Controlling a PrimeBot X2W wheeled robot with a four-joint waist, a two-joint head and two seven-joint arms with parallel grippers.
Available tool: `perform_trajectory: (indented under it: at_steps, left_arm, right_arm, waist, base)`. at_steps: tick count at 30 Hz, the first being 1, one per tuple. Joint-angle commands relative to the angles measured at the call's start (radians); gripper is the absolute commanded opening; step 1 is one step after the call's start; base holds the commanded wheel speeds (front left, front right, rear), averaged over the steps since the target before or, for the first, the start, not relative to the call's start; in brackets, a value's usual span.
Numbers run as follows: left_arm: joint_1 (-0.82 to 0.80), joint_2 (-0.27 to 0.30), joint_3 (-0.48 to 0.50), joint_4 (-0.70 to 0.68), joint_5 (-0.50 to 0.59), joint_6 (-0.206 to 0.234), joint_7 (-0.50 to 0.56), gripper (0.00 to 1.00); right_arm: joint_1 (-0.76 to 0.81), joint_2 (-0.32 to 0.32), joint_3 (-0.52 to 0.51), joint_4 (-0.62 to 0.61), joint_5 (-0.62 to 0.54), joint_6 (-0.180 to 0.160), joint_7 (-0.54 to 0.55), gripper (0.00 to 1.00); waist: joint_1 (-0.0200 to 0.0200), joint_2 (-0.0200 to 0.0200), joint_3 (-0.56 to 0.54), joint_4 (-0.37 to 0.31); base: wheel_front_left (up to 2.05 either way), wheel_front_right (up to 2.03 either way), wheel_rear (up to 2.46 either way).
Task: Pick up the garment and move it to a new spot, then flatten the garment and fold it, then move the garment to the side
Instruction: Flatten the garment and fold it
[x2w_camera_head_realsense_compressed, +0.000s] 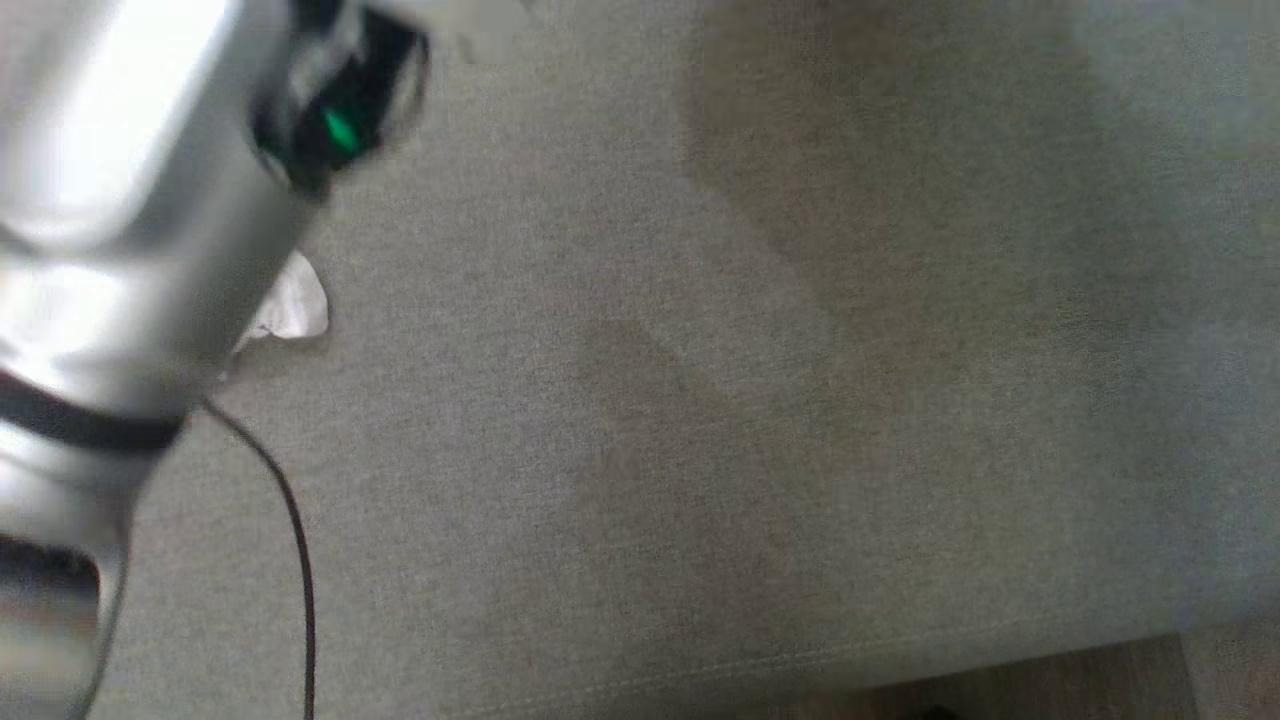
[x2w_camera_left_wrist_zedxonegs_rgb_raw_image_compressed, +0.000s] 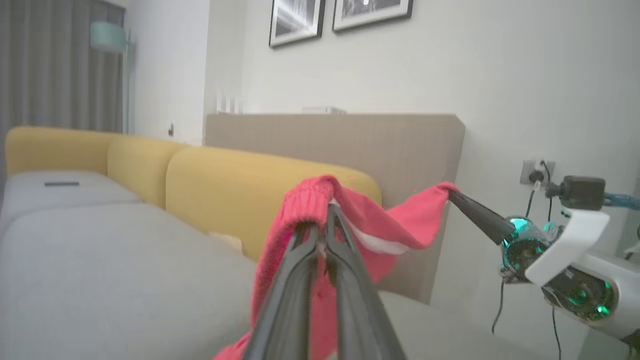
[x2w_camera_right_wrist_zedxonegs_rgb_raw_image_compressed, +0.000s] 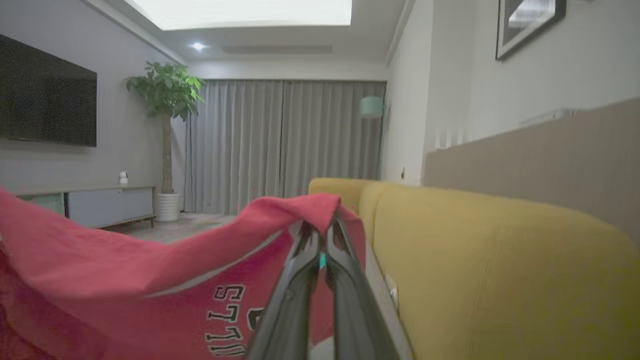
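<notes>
Left gripper and right gripper pinch one garment.

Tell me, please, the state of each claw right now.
Left claw: shut on the garment.
Right claw: shut on the garment.

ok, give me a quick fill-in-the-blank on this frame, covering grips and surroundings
1. The garment is ____ in colour.
2. The left pincer and right pincer are both ____ on it.
3. The sofa backrest behind it is ____.

Missing words: red; shut; yellow.
</notes>
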Motion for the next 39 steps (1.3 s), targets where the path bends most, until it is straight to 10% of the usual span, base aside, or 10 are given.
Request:
perform_trajectory:
  at_steps: [1,16,26,39]
  left_arm:
    - [0.03,0.042,0.013,-0.036,0.016,-0.006,-0.004,0.0]
    - [0.683,0.082,-0.149,-0.203,0.117,-0.006,-0.005,0.0]
    - [0.941,0.1,-0.082,-0.292,0.169,-0.006,-0.005,0.0]
    - [0.86,-0.012,0.006,-0.368,-0.011,-0.006,-0.005,0.0]
  right_arm:
    - [0.062,0.013,-0.008,-0.032,0.001,0.004,-0.009,0.0]
    - [0.733,0.079,-0.166,-0.293,0.004,0.004,0.05,0.0]
    - [1.105,0.155,-0.347,-0.612,-0.05,0.004,0.235,0.0]
    - [1.005,0.202,-0.39,-0.596,-0.033,0.004,0.383,0.0]
  waist:
    - [-0.0003,0.0,0.036,0.005]
    - [-0.0003,0.0,-0.054,-0.008]
    - [-0.0003,0.0,-0.153,0.004]
    - [-0.0003,0.0,-0.099,0.085]
  base:
    - [0.0,0.0,0.0]
    - [0.0,0.0,0.0]
    - [0.0,0.0,0.0]
    - [0.0,0.0,0.0]
